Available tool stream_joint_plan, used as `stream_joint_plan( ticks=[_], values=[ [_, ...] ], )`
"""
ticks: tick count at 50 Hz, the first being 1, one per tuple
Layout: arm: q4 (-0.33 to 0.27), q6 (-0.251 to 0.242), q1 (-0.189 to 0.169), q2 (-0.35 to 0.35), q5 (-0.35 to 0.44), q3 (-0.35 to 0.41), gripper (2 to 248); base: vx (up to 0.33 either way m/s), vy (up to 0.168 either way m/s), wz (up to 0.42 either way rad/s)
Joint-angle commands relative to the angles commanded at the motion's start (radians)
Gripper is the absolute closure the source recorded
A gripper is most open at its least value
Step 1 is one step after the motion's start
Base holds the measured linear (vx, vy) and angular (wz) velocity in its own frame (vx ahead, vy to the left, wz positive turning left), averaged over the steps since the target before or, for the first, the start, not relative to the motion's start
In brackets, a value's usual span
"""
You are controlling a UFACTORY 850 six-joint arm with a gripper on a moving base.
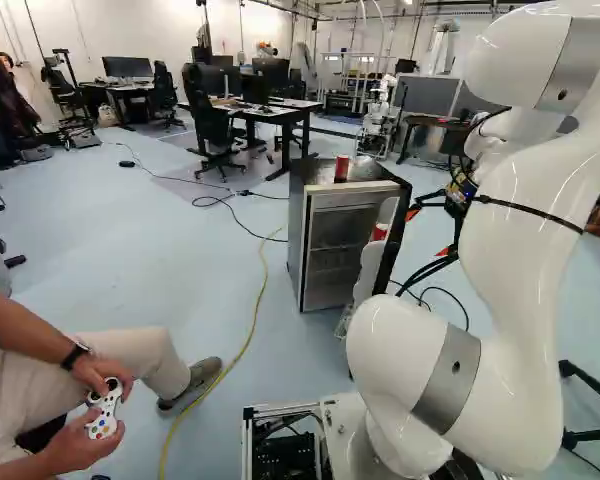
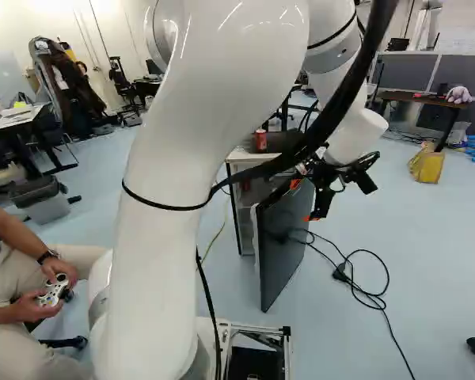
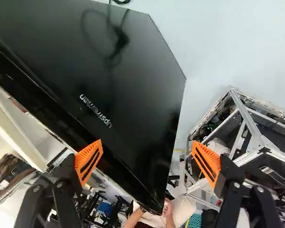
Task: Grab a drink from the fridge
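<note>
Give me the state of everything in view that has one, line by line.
Black gripper with orange pads: open, holding nothing
Black fridge door: swung open
Red can: upright on top of the fridge
Black cable: loosely looped on the floor

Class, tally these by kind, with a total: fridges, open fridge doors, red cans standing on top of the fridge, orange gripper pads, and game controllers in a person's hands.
Fridge: 1
Open fridge door: 1
Red can on top of the fridge: 1
Orange gripper pads: 2
Game controller in hands: 1
Total: 6
</note>
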Motion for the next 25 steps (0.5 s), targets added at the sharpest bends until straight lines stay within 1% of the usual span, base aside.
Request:
stream_joint_plan(
  ticks=[25],
  values=[
    [0.000, 0.000, 0.054, 0.015, 0.000, 0.024, 3, 0.000, 0.000, 0.000]
  ],
)
